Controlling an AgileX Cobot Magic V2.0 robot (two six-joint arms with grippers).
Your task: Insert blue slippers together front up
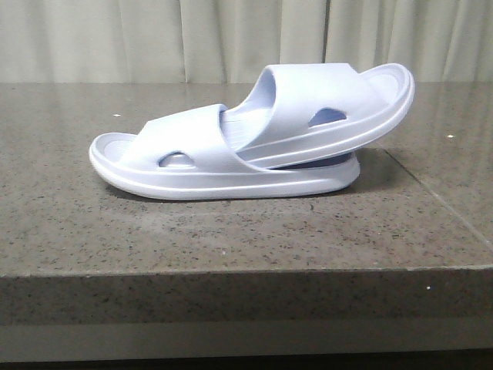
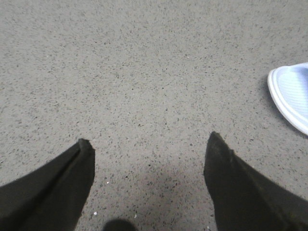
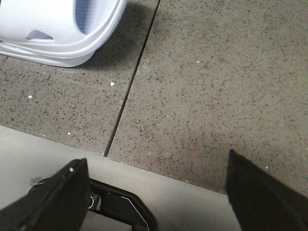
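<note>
So from where I'm sitting, the blue slippers (image 1: 246, 139) already look nested on the speckled stone table (image 1: 231, 239). The lower slipper (image 1: 192, 173) lies flat, sole down, about mid-table. The upper slipper (image 1: 339, 108) has one end pushed in under the lower one's strap and tilts up to the right, its raised end hanging free. My read is that the insert is basically done, so the step in hand is just backing off cleanly.

To do that well I'd keep both arms well away from the pair and not brush that raised end, since a nudge could lever the tilted slipper back out. If it needs seating deeper, I'd push along the sole line from the right, not down.

The left gripper (image 2: 149, 147) is partly open with nothing between its fingers, hovering over bare table with the rim of one slipper to the side. The right gripper (image 3: 156, 168) is wide apart and empty, near the table's front edge by a seam (image 3: 130, 91), with a slipper end further off.

What I can't see: neither arm shows in the front view, how deep the tucked end goes under the strap is hidden, and each wrist view only catches a cropped bit of slipper.
</note>
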